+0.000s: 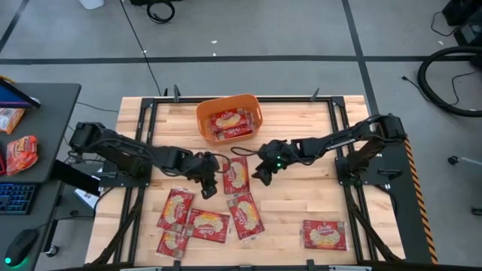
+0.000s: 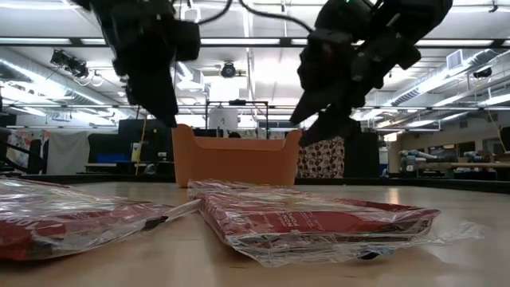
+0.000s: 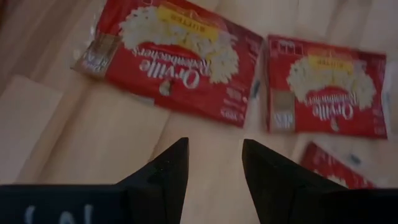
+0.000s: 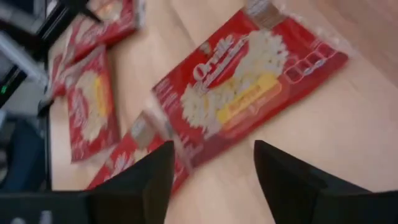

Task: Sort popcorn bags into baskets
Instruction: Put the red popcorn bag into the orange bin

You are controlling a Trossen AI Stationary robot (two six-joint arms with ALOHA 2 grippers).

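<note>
"Orville Redenbacher's" on popcorn bags

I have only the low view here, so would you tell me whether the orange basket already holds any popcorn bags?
Observer: Yes. From above, the orange basket holds at least two red popcorn bags.
Operator: Thank you. Is the right gripper carrying a bag?
Observer: No. The right gripper is open and empty above a bag lying on the table.
Operator: And the left gripper?
Observer: The left gripper is also open and empty, over bare wood near two bags.
Operator: Is any bag lying apart from the rest?
Observer: Yes, one bag lies alone near the table's front right corner.
</note>
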